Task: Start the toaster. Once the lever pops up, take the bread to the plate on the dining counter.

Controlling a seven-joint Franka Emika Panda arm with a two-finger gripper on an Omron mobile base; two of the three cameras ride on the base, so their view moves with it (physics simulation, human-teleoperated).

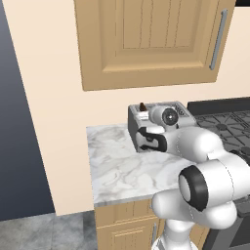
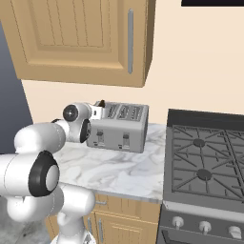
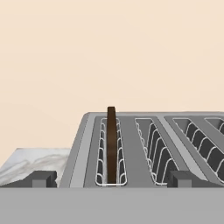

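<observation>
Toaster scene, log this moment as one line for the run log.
bread upright in toaster end slot, top poking out | gripper open, level with toaster top, fingers straddling that slot

Toaster (image 2: 121, 127): matt grey brushed metal, its top slots lined with thin pale wire racks (image 3: 154, 151); the bread (image 3: 111, 144) standing in the end slot is dark brown and dull, with a smooth face. Table (image 1: 122, 166): polished white-and-grey veined marble over light wood cabinets (image 1: 124, 227), which match the grooved wooden wall cupboard (image 2: 76, 38) with its satin metal bar handle (image 2: 130, 42). Stove (image 2: 205, 162): matt black grates above a glossier grey front.
</observation>
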